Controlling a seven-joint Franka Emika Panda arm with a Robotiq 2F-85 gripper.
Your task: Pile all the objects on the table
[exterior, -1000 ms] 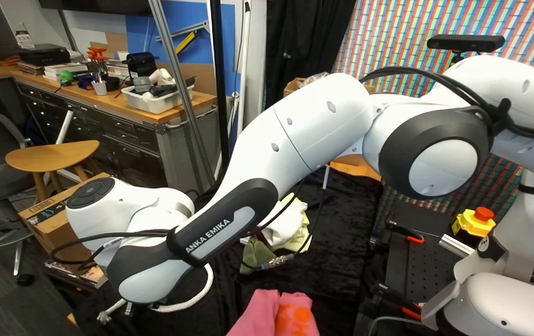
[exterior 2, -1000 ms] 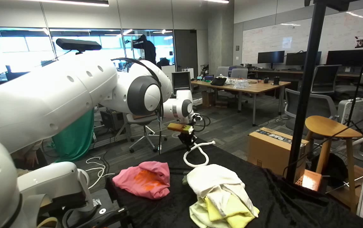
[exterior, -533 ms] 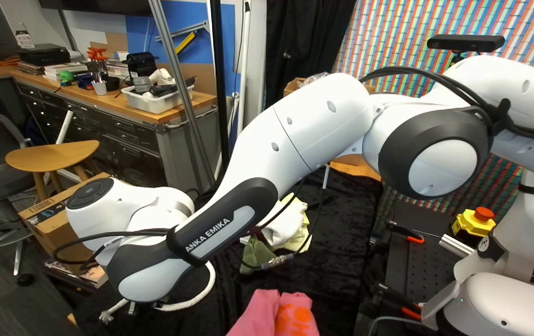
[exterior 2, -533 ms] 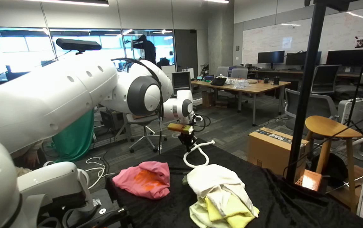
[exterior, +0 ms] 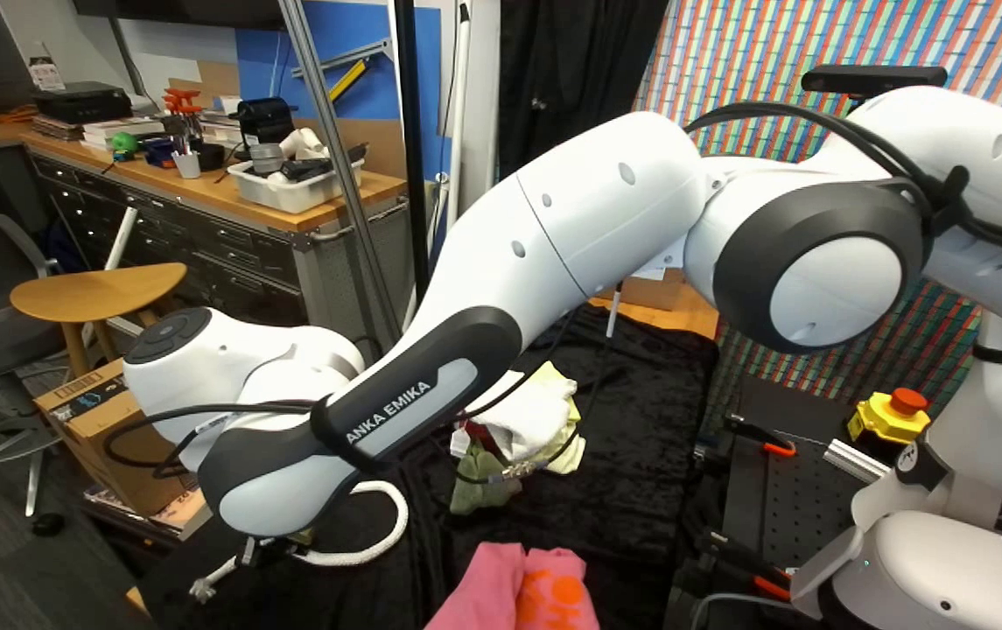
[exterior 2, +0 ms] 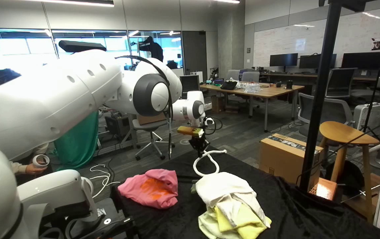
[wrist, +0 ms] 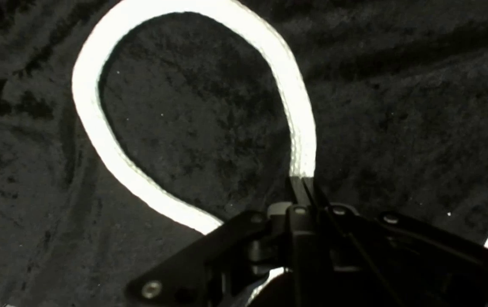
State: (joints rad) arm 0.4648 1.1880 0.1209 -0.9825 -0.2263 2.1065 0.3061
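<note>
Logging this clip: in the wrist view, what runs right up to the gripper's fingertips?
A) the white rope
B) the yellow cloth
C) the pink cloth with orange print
A: in the wrist view, one side of the loop in the white rope reaches the tips of the gripper, which stand together there.

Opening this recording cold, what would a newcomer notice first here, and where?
Probably the white robot arm, spanning much of both exterior views. Then the orange-printed pink cloth, left of the pile of white and yellow cloths in an exterior view. In the wrist view, a bright white rope loops over black cloth to the gripper; whether the rope is pinched there is unclear.
</note>
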